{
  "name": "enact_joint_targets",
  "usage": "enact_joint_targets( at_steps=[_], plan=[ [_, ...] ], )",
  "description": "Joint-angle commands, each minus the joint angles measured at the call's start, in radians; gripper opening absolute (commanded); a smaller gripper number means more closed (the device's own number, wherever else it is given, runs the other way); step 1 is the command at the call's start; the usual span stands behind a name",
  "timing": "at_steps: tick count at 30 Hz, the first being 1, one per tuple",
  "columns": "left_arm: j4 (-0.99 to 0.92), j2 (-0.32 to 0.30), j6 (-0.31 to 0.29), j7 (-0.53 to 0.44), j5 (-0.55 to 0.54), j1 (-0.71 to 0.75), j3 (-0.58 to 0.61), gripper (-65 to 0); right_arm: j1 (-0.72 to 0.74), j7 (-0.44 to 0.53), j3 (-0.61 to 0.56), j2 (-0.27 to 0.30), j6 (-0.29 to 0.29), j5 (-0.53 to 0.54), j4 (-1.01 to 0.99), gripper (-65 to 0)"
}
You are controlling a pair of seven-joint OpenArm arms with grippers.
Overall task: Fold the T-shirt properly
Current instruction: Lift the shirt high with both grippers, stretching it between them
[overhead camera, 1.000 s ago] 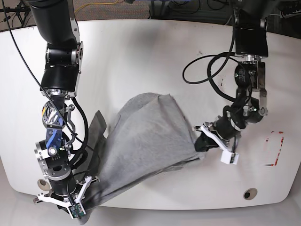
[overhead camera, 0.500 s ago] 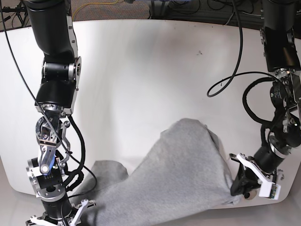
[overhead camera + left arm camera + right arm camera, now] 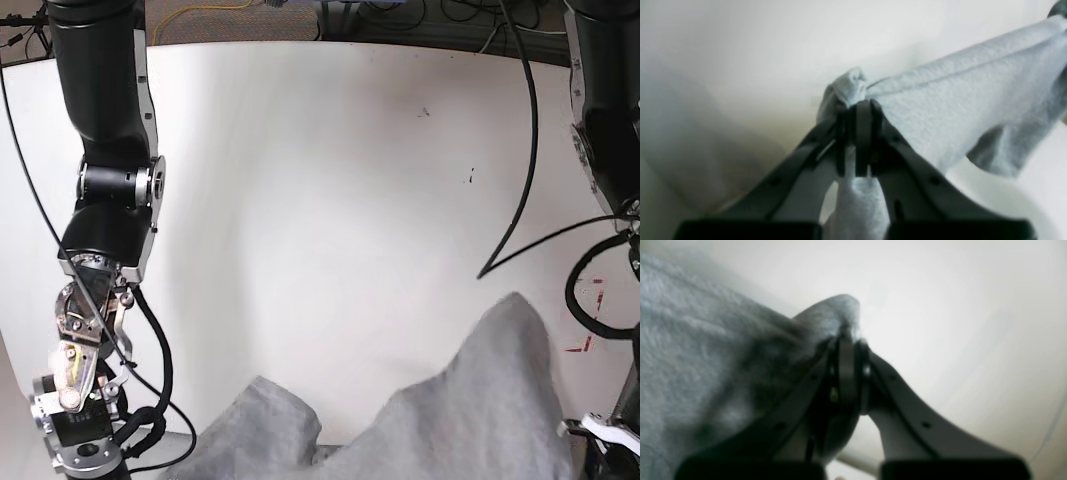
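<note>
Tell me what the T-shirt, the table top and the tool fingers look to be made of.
T-shirt: soft heather-grey knit, probably cotton jersey; fuzzy flecked surface, drapes in loose folds.
Table: smooth white hard top, likely laminate or painted board; matte with a faint sheen.
Left tool fingers: dark rigid plastic, it seems; moulded shape, small holes, dull finish. Blur leaves this open.

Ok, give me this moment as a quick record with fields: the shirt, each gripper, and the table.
T-shirt: grey, stretched in the air at the near edge of the base view, held at two spots
left gripper: shut on a pinch of the T-shirt's fabric
right gripper: shut on another fold of the T-shirt
table: white, bare across the middle
fold: not yet made
</note>
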Motion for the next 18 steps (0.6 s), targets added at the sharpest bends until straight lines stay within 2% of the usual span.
enact_joint_targets(
  at_steps=[1, 5, 9, 18],
  plan=[
    [0.014, -0.032, 0.013, -0.021, 0.016, -0.096, -0.023, -65.0, 0.079, 0.011, 0.009, 0.018, -0.025, -0.027, 0.008, -65.0],
    [0.003, -0.056, 0.013, -0.021, 0.017, -0.175, -0.023, -65.0, 0.133, 0.009, 0.009, 0.021, -0.025, -0.027, -0.032, -65.0],
    [-0.018, -0.058, 0.013, -0.021, 0.013, -0.216, -0.023, -65.0, 0.158, 0.008, 0.009, 0.050, -0.025, -0.025, -0.060, -65.0],
    [-0.018, -0.058, 0.013, -0.020, 0.013, -0.194, -0.022, -65.0, 0.121, 0.008, 0.011, 0.058, -0.025, -0.025, -0.063, -65.0]
  ],
)
